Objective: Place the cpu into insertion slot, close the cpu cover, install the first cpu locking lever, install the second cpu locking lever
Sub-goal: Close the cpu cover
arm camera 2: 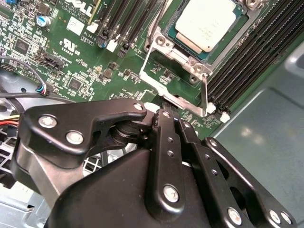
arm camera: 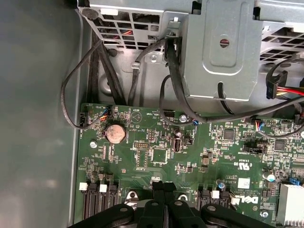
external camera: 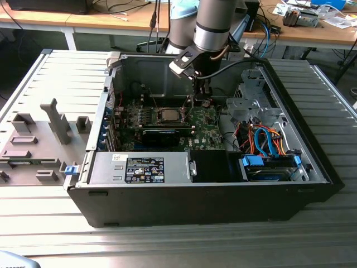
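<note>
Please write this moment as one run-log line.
cpu: in insertion slot | cpu cover: open, tilted up | gripper: shut, close to cpu cover edge

A ribbed grey metal desk [external camera: 167, 245] spans the lower frame and runs up both sides, its ridges catching soft, even light. Along the top edge stand wooden desks [external camera: 111, 19] with a white leg [external camera: 70, 39], strewn with cables [external camera: 120, 6] and, at upper right, small clutter [external camera: 301, 15].

White print on green circuit board [arm camera: 142, 124]
</note>
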You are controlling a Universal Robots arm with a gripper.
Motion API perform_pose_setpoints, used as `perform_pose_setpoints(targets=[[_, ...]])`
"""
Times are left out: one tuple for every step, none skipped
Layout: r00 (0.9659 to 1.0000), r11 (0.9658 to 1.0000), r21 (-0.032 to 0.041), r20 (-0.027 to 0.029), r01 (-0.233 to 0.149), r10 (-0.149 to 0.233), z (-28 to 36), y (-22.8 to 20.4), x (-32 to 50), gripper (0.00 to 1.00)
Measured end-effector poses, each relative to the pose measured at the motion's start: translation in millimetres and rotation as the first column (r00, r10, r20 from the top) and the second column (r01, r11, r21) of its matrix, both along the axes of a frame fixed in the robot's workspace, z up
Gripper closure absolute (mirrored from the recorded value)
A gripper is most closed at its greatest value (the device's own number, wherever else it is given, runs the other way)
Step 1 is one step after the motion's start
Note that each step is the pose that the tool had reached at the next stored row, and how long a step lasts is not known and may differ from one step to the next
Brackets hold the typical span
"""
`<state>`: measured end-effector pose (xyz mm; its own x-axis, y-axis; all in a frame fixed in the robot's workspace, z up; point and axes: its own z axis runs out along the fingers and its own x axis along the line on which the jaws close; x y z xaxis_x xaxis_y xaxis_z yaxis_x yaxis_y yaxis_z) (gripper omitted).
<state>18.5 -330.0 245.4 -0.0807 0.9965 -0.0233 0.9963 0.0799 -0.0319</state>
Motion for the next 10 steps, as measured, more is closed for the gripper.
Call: perform_pose_setpoints(targets=[[1.0000,1.0000,0.0000,0.0000,0.000,0.000,0.0,0.0,-1.2,0.89],[1.0000,1.0000,0.0001,0.0000,0.000,0.000,0.0,0.0,-1.5,0.89],[1.0000,1.0000,0.0000,0.0000,0.000,0.000,0.0,0.0,-1.8,0.89],[1.0000,1.0000,0.0000,0.0000,0.000,0.000,0.0,0.0,-2.2,0.89],[1.0000,1.0000,0.0000,0.0000,0.000,0.000,0.0,0.0,-2.5,0.89],[1.0000,1.0000,0.0000,0.0000,0.000,0.000,0.0,0.0,-3.0,0.89],[1.0000,1.0000,0.0000,0.0000,0.000,0.000,0.0,0.0,-3.2,0.89],[1.0000,1.0000,0.0000,0.0000,0.000,0.000,-0.1,0.0,-3.5,0.89],[1.0000,1.0000,0.0000,0.0000,0.000,0.000,-0.1,0.0,-4.2,0.89],[1.0000,1.0000,0.0000,0.0000,0.000,0.000,-0.1,0.0,-4.6,0.89]])
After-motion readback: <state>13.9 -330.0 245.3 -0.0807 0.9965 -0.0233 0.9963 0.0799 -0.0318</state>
